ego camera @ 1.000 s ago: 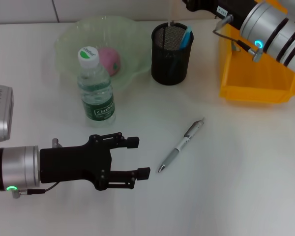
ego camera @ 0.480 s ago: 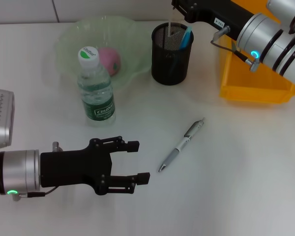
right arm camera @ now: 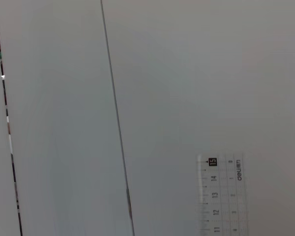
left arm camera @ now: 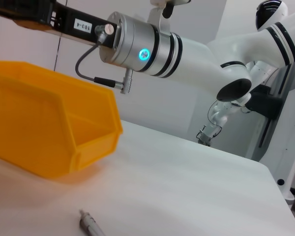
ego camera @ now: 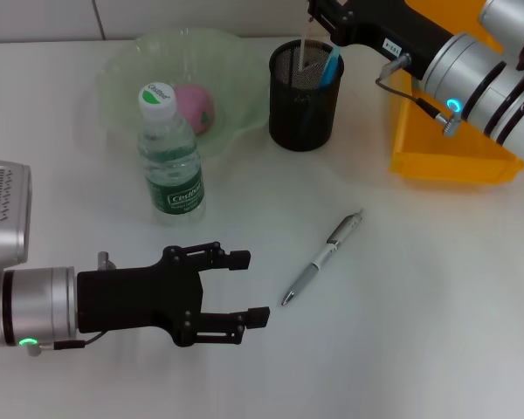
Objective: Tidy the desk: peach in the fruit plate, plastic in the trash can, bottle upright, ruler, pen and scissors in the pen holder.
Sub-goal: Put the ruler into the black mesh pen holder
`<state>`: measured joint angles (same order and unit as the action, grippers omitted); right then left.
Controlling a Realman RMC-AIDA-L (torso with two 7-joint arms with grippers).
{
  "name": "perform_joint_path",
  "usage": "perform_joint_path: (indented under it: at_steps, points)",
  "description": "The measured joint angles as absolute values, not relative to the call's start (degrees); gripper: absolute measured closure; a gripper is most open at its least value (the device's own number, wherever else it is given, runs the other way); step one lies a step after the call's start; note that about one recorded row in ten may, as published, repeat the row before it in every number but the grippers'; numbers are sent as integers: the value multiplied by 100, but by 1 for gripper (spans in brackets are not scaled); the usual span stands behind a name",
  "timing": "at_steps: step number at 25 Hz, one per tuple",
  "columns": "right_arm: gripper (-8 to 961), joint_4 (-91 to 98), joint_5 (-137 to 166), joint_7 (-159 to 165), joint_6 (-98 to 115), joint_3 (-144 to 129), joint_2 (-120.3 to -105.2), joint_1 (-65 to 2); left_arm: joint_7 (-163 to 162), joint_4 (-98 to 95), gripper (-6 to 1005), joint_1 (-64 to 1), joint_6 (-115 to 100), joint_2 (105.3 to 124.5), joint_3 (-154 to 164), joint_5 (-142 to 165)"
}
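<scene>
Desk, partly tidied: two grippers, one loose pen.

Right gripper (ego camera: 318, 16), far edge, over the pen holder (ego camera: 306, 85); it appears to pinch one clear ruler (ego camera: 305, 45) standing in the holder beside one blue item, though its fingers are mostly cut off. Left gripper (ego camera: 251, 287), near-left corner, spread wide, holding and touching nothing. One pen (ego camera: 322, 257) lies mid-desk, just beside it. One bottle (ego camera: 169, 153) upright by one plate (ego camera: 122, 78) holding one peach (ego camera: 196, 107). One yellow bin (ego camera: 445, 153), far-right corner.
</scene>
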<state>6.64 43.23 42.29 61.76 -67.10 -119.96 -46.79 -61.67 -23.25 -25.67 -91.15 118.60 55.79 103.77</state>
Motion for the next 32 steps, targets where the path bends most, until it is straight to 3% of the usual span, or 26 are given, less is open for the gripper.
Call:
perform_joint_path:
  at_steps: [32]
  points:
    - [561, 448, 4143, 4084, 6031, -6864, -11997, -5018, -6029, -2237, 174, -2777, -9036, 11874, 5537, 10362]
